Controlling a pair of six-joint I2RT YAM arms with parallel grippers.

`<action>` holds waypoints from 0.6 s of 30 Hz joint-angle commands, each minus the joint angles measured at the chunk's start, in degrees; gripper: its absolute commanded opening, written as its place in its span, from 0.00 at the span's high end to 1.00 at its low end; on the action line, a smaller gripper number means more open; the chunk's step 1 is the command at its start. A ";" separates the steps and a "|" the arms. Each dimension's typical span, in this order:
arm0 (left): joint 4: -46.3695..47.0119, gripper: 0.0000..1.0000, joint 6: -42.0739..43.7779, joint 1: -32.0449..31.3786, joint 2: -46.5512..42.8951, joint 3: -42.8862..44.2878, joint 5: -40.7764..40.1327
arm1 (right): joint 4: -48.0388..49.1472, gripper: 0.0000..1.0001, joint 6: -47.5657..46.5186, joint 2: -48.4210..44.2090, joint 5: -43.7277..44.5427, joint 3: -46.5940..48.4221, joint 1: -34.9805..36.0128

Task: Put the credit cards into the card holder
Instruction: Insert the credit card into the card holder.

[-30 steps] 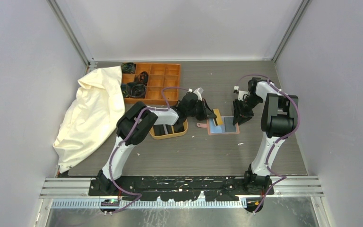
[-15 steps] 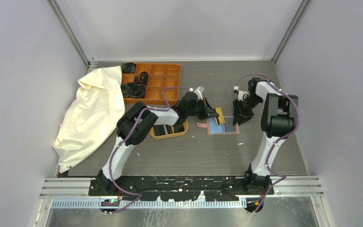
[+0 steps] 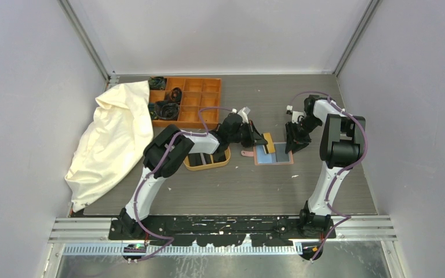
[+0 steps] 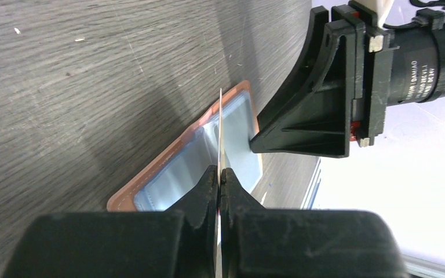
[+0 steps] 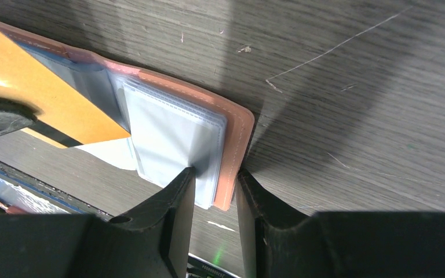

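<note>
Your left pincer (image 4: 218, 174) pinches a thin orange card (image 3: 269, 142) over the open reddish-brown leather card holder (image 3: 273, 155); your right pincer (image 5: 215, 191), at 3 o'clock, clamps its edge.

Card (image 4: 220, 124) edge-on in left wrist view, its face unseen; holder's (image 5: 240, 130) near corner behind right jaws.

Even bright light, soft shadows; wrist foregrounds perhaps slightly blurred.

Reddish-brown holder (image 3: 273, 154) with pale blue-grey sleeves, orange-yellow card (image 3: 269, 142), orange box (image 3: 194, 101), cream cloth (image 3: 113, 139), dark grey streaked table (image 3: 237, 185).
</note>
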 commanded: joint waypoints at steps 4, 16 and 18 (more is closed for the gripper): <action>-0.70 1.00 2.18 0.30 2.09 3.33 -0.41 | -0.75 0.63 -0.95 0.78 -0.06 1.42 0.37; -0.11 1.00 -0.15 -0.64 2.37 1.48 1.25 | -0.91 0.63 -0.92 1.04 -0.06 1.46 0.46; -0.17 1.00 -0.45 -1.09 2.20 0.90 1.49 | -0.88 0.63 -0.93 1.05 -0.14 1.49 0.46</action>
